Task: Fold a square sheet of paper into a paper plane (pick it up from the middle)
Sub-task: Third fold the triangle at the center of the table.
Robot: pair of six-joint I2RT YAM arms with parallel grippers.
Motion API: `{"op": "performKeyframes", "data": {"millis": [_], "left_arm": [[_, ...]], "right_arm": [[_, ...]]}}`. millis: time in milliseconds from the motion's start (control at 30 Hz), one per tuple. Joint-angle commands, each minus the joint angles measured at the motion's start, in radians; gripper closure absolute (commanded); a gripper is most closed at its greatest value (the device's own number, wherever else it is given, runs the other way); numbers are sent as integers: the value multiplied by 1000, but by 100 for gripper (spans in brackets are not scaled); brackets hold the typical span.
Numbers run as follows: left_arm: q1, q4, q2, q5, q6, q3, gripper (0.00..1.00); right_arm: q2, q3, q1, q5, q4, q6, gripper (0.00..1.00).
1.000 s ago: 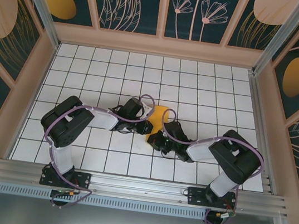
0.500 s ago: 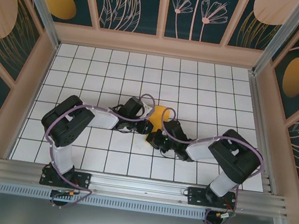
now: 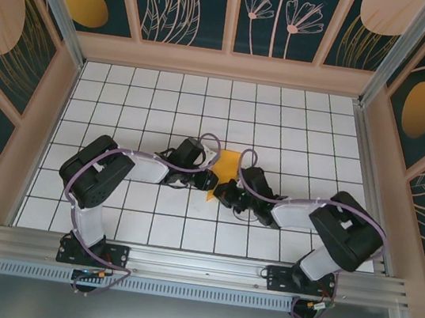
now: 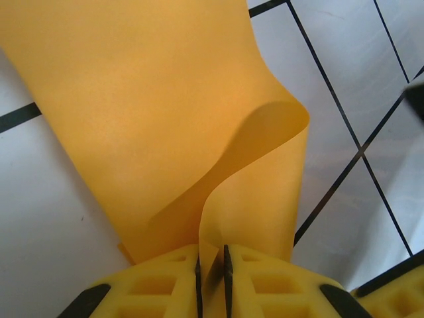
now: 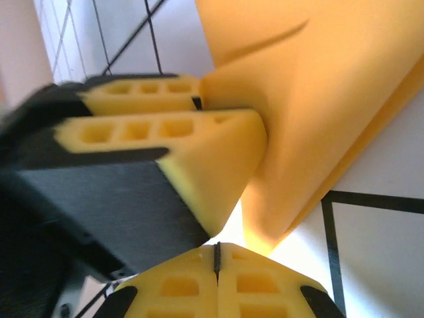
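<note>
The thin orange-yellow square sheet of paper (image 3: 225,170) sits near the middle of the white worktop ruled with black grid lines (image 3: 125,98), a little toward the near edge and well away from every corner, between the two arms. It is no longer flat. In the left wrist view the sheet (image 4: 165,119) rises off the tiles and curls over on itself in a soft, uncreased loop, its loose edge running down into the left gripper (image 4: 212,265). That gripper's yellow pads are nearly closed, with the thin edge pinched between them. From above, the left gripper (image 3: 208,179) meets the sheet on its left side. The right gripper (image 3: 227,193) lies just beside the sheet's near right part. In the right wrist view the right gripper (image 5: 217,255) has its pads pressed together with only a hairline between them and no paper visible in that seam. The doubled-over paper (image 5: 318,99) bulges just beyond its tips, beside the left gripper's pads (image 5: 199,122). This looks like an early fold: one side of the sheet has been brought over but not flattened, and nothing yet resembles a pointed dart. The next move probably calls for laying the lifted flap down so its edges line up. The closed right fingertips could then press along the bend to set a sharp crease, while the left holds firm enough that the slippery sheet does not skid or twist out of square.
</note>
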Motion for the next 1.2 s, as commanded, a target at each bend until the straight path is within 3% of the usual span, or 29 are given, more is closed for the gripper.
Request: {"op": "performKeyframes", "data": {"millis": [0, 233, 933, 1167], "left_arm": [[-13, -70, 53, 6, 15, -2, 81], [-13, -70, 53, 3, 15, -4, 80], [-13, -80, 62, 2, 25, -5, 80], [-13, -82, 61, -1, 26, -3, 80]], "right_arm": [[-29, -25, -46, -20, -9, -38, 100], [24, -2, -51, -55, 69, -19, 100], [124, 10, -45, -29, 14, -34, 100], [20, 26, -54, -27, -21, -55, 100]]}}
